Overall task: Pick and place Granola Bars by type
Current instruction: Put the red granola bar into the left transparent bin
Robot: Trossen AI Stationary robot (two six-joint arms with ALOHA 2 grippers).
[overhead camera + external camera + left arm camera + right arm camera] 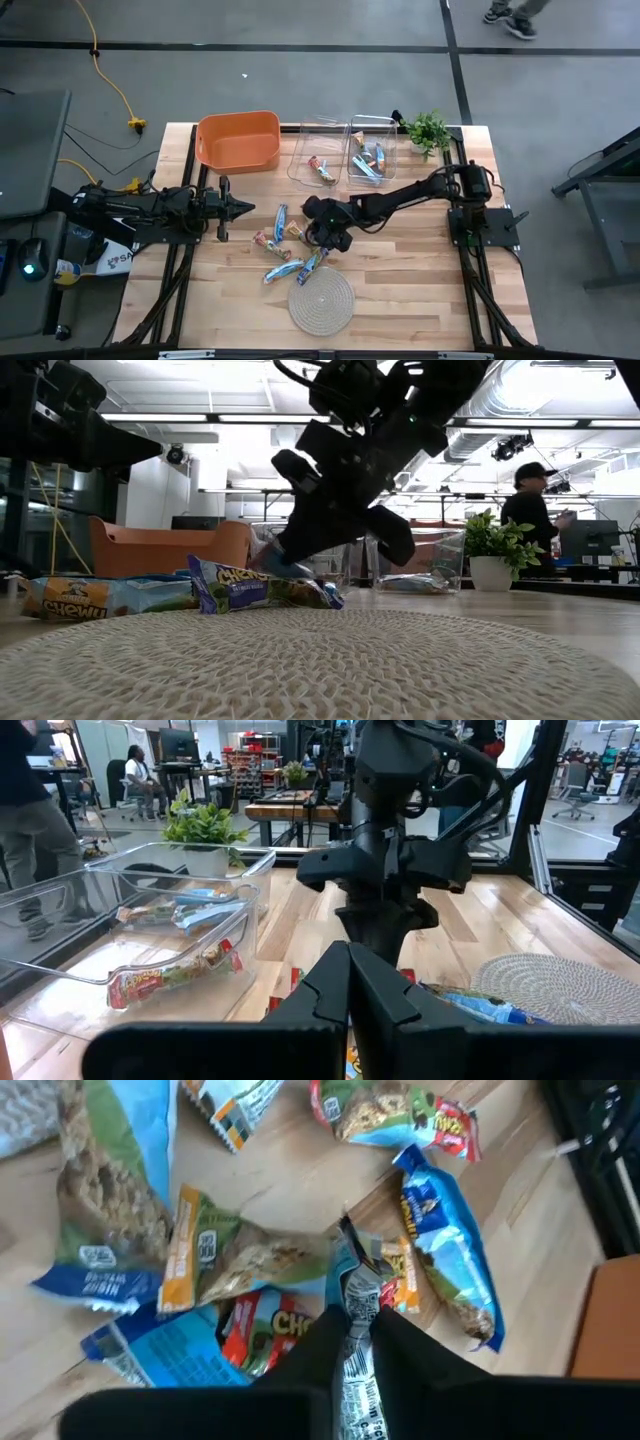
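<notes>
Your right hand (322,237) is down over the loose pile of Granola Bars (283,250) near the middle of the bench (420,280), just to the far side of the round rope mat (321,301). In the right wrist view its fingers are clenched on the crimped end of a blue-silver bar (352,1295), with the rest of that wrapper hanging among its neighbours. An orange-green bar (215,1250) and a red-labelled one (262,1323) lie touching it.

Lift straight up, and slowly. The grip is on the wrapper's seal, not the body, so in my judgement a quick pull could tear it free or drag the touching bars along. Watch the low view: the bar should clear the pile before you swing.

Then carry it to the far side of the bench. The two clear bins stand there between the orange bin (239,139) and the small potted plant (428,130). The right clear bin (389,122) already holds blue-silver bars, while the left clear bin (302,155) holds a reddish one, so the right one looks like the match. Come in from above the rim, lower inside the walls, and only then let go.

Your left hand (236,208) waits over the left part of the bench, fingers closed on nothing, pointing toward the pile. Keep it there; it is clear of your path.
</notes>
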